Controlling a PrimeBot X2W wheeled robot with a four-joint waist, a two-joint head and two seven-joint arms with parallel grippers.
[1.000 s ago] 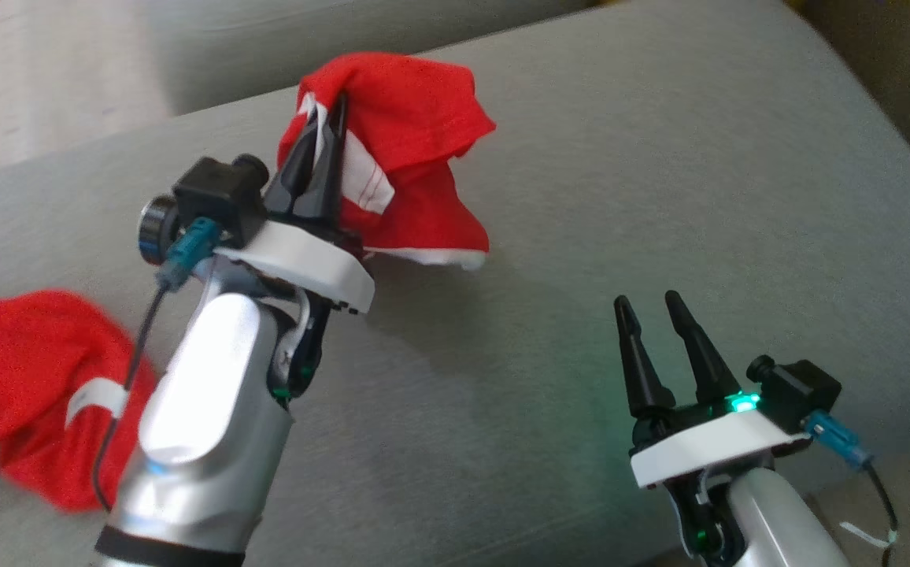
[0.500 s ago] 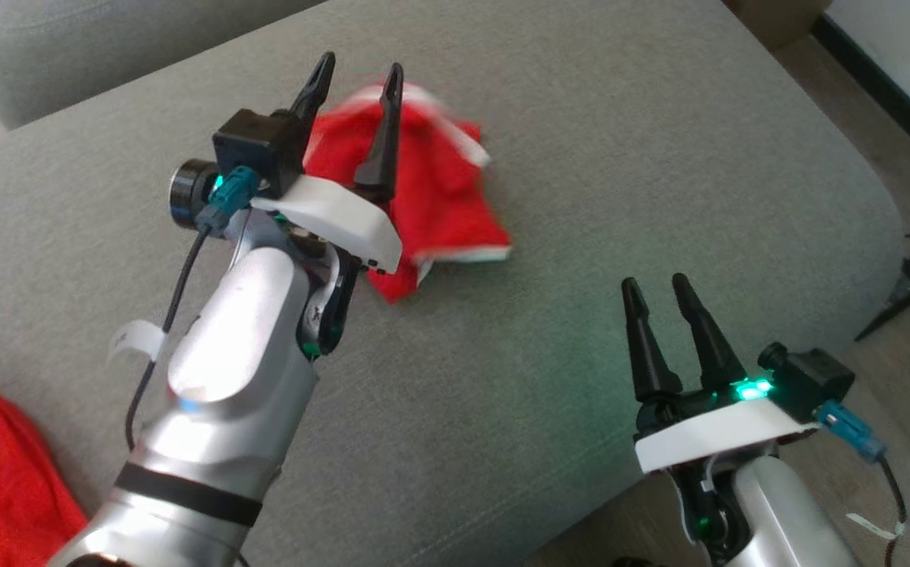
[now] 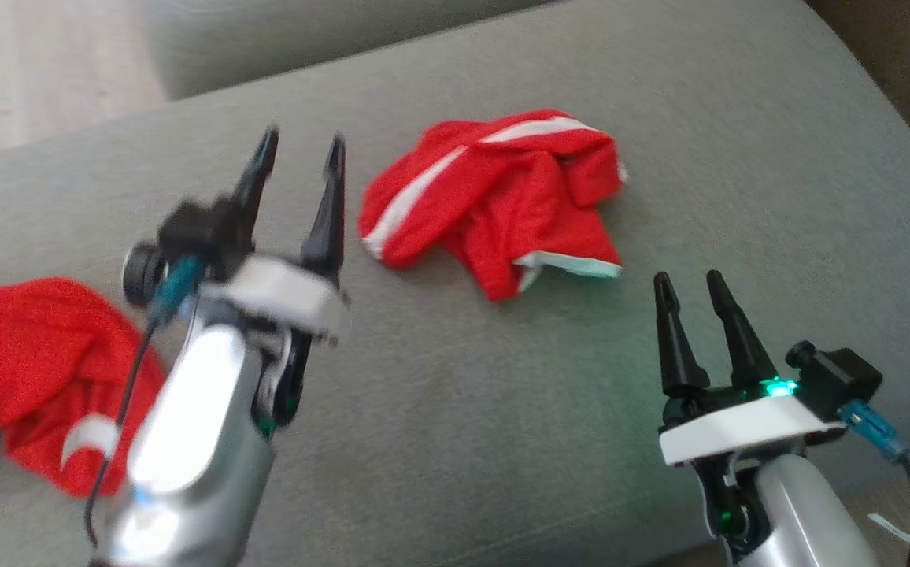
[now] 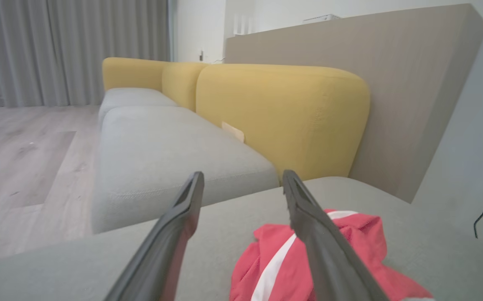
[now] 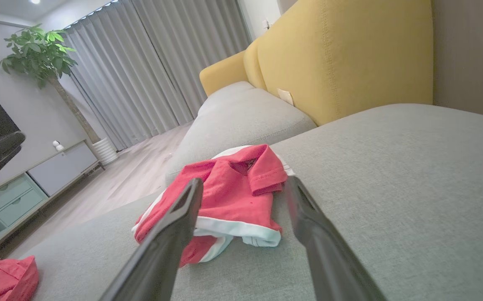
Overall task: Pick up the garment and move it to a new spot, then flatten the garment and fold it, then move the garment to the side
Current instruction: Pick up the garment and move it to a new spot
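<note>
I am working in a home living room. Identifying features: a grey sofa (image 5: 241, 113) with yellow backrests (image 5: 341, 54), floor-length curtains (image 5: 141, 62), a potted plant (image 5: 36, 50), a low drawer cabinet (image 5: 36, 179) and wood flooring (image 4: 24, 159).

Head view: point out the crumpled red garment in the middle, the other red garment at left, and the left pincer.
garment (image 3: 502, 205), head view, red cloth at its middle.
other red garment (image 3: 22, 354), head view, red cloth near the left edge.
left pincer (image 3: 303, 142), head view, midway between its fingertips.

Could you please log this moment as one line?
garment crumpled on cushion | left gripper jaws open | right gripper jaws open | both empty
</note>
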